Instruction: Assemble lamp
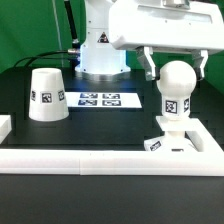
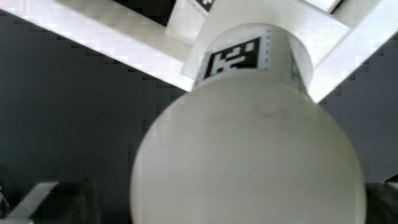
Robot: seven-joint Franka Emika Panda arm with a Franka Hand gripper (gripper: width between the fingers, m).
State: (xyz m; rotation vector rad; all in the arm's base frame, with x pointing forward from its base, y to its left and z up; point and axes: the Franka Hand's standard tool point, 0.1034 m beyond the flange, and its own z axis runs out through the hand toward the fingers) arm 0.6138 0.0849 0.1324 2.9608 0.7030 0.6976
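The white ball-shaped bulb (image 1: pixel 177 82) stands upright on the flat square base (image 1: pixel 165 140), at the exterior view's right. A tag shows on its neck. My gripper (image 1: pixel 175 66) hangs over the bulb, open, with one finger (image 1: pixel 150 66) on each side of the ball and a small gap on only one side. In the wrist view the bulb (image 2: pixel 222 150) fills the picture between the dark fingers (image 2: pixel 22 200), and its tagged neck reaches down to the base (image 2: pixel 125 50). The cone-shaped shade (image 1: pixel 47 94) stands on the table at the exterior view's left, apart from the gripper.
The marker board (image 1: pixel 105 99) lies flat on the black table between the shade and the bulb. A low white wall (image 1: pixel 90 160) runs along the front, with side pieces at both ends. The base sits in its right corner. The arm's pedestal (image 1: pixel 100 55) stands behind.
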